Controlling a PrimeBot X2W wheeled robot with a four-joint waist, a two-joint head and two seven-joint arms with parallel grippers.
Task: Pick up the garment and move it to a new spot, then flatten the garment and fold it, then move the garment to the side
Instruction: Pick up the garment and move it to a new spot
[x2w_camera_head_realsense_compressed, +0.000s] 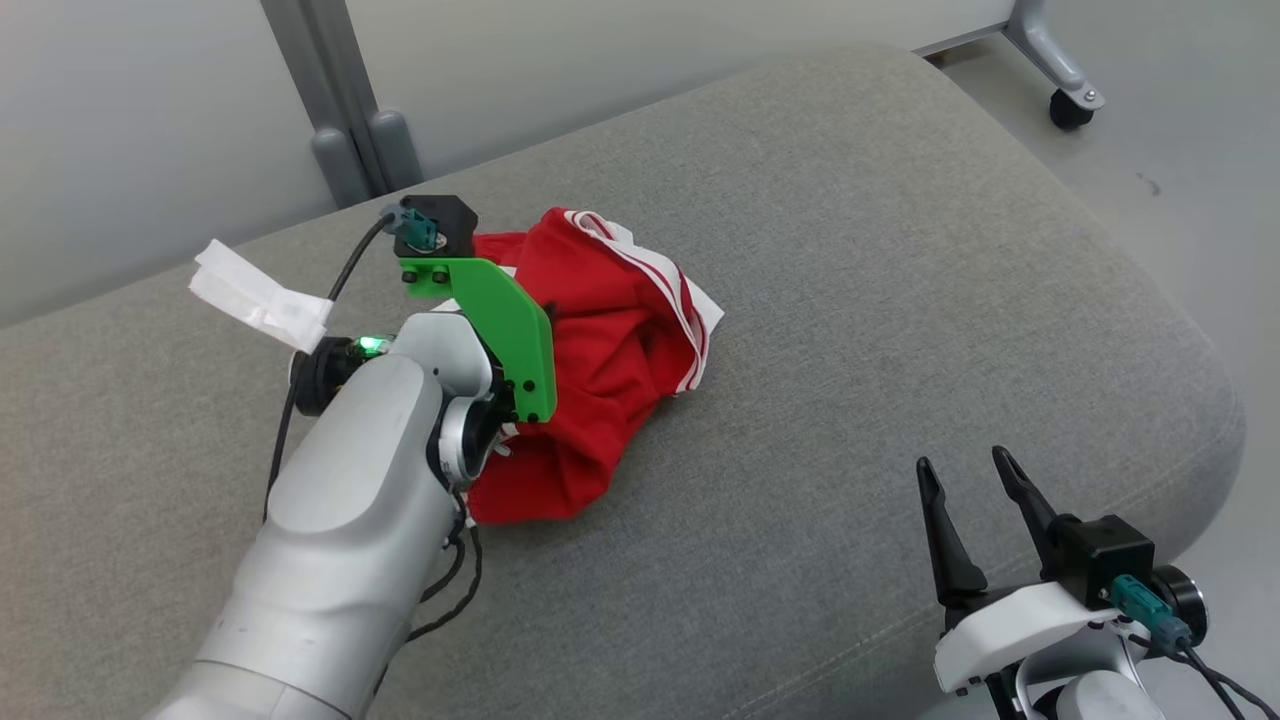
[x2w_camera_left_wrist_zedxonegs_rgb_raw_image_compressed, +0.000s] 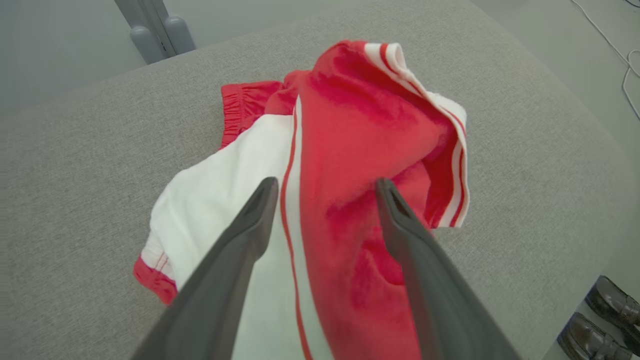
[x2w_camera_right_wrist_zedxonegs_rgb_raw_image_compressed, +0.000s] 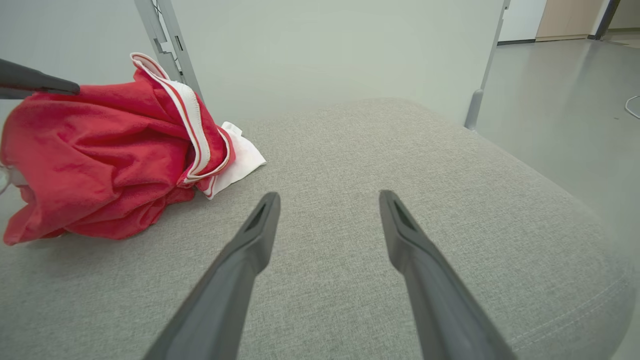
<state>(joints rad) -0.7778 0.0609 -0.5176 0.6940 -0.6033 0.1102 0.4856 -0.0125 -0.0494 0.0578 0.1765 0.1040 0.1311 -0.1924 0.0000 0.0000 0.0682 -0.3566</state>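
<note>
So, the red-and-white garment (x2w_camera_head_realsense_compressed: 600, 350) is found crumpled in 1 heap on the grey cushion (x2w_camera_head_realsense_compressed: 900, 300), toward its left half and well away from the edges. The left gripper (x2w_camera_left_wrist_zedxonegs_rgb_raw_image_compressed: 325, 185) is moving right over the heap with its jaws spread wide and nothing caught between them. Whether the tips are touching cloth can't be told. The right gripper (x2w_camera_head_realsense_compressed: 965, 465) is spread wide as well, empty, hovering over bare cushion well apart from the garment.

What could probably go wrong:
- Only the top red fold might get pinched, since layers are stacked every which way. The rest would then be dragged or dropped mid-move.
- A thick bunch might get grabbed instead, so flattening would be made harder later.
- The dark cable (x2w_camera_head_realsense_compressed: 300, 380) by the left wrist could get snagged on the fabric, being so close to it.

Counted:
- 1 garment
- 2 grippers, 4 dark fingers in all
- 1 cushion
- 1 white tag (x2w_camera_head_realsense_compressed: 260, 295) on the cable
- 1 caster wheel (x2w_camera_head_realsense_compressed: 1070, 108) on the floor
- 2 dark shoes (x2w_camera_left_wrist_zedxonegs_rgb_raw_image_compressed: 600, 320) beside the cushion
</note>
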